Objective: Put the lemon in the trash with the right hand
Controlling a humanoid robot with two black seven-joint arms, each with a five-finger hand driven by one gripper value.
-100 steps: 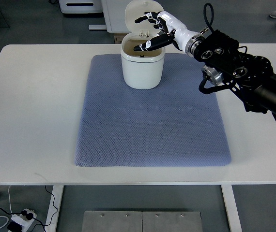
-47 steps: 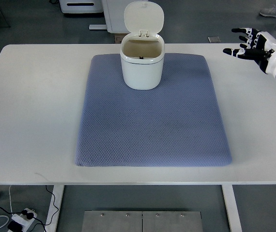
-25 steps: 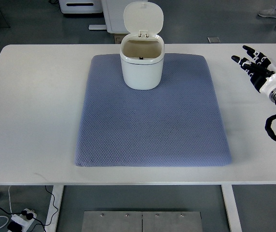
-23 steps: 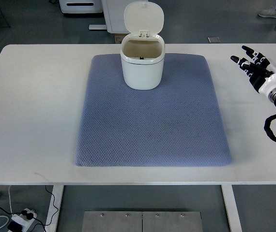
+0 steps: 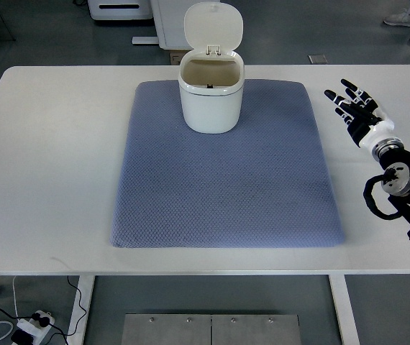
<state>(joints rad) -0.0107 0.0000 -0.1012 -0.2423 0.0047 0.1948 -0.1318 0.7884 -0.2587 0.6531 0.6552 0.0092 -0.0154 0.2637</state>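
Over the white table (image 5: pixel 54 144), the right hand (image 5: pixel 354 112) hovers empty, fingers spread, beside the mat (image 5: pixel 226 180).

No text, label, brand, number or sign can be read on anything here.

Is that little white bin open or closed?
Open: the bin stands upright on the blue mat, its lid tipped back.

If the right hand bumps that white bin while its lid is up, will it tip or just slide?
The bin looks like thin plastic, so probably light. It is taller than wide, and the raised lid sits behind the rim, so a high push could tip it. The textured blue mat likely grips its base, resisting sliding.
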